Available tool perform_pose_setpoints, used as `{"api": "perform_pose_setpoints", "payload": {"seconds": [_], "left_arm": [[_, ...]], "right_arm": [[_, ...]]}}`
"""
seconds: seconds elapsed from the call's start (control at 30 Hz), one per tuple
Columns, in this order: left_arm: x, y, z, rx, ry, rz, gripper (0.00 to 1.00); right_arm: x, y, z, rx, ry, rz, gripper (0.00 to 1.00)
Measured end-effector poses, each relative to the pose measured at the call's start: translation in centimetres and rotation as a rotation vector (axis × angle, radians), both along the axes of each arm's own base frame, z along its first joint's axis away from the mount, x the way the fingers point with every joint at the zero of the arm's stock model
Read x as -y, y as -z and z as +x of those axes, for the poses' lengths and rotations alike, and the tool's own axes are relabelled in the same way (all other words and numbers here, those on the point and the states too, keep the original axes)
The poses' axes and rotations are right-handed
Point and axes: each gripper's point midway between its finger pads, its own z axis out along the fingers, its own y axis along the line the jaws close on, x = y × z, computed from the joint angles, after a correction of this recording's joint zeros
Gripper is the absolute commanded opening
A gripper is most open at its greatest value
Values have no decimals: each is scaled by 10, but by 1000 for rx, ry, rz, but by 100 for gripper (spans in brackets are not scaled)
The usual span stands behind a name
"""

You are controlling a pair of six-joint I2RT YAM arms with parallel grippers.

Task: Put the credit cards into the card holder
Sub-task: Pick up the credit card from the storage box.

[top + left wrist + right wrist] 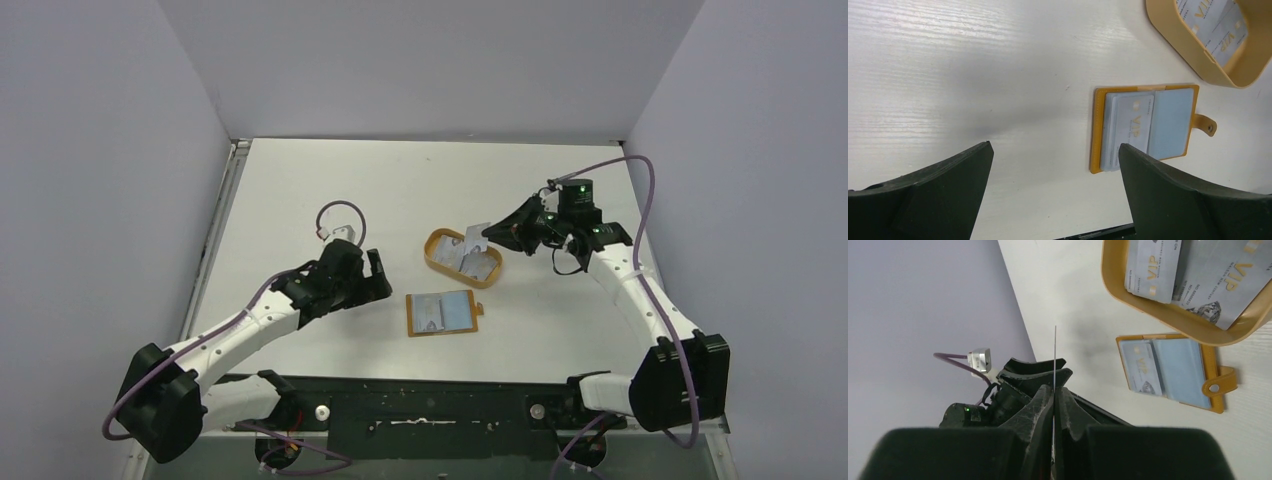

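Right gripper (1053, 390) pinches credit card (476, 234) edge-on | card holder (1173, 372) lies open, sideways off its tips | left gripper (1054, 147) spread, empty

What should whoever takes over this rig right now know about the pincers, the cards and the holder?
Left pincer: open, empty, over bare table beside the card holder.
Right pincer: shut on one credit card, raised near the oval tray.
Holder: lying open and flat on the table.
Done: one pocketed card sits in the holder.
Left: insert the held card, then the tray cards, at least two.
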Motion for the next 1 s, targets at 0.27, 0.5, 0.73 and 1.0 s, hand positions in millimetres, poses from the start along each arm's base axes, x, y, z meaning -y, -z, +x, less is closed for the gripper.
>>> {"api": "perform_pose_setpoints", "payload": {"seconds": [0.27, 0.5, 0.73, 1.0], "left_arm": [[16, -12, -1, 42, 92, -30, 97], [104, -40, -19, 116, 402, 69, 94], [153, -19, -14, 91, 513, 213, 93], [152, 13, 3, 39, 500, 385, 97]], "right_arm": [[4, 20, -35, 169, -202, -353, 0], [32, 90, -96, 182, -306, -503, 0], [37, 127, -118, 161, -355, -536, 0], [38, 126, -110, 231, -334, -563, 0]]}}
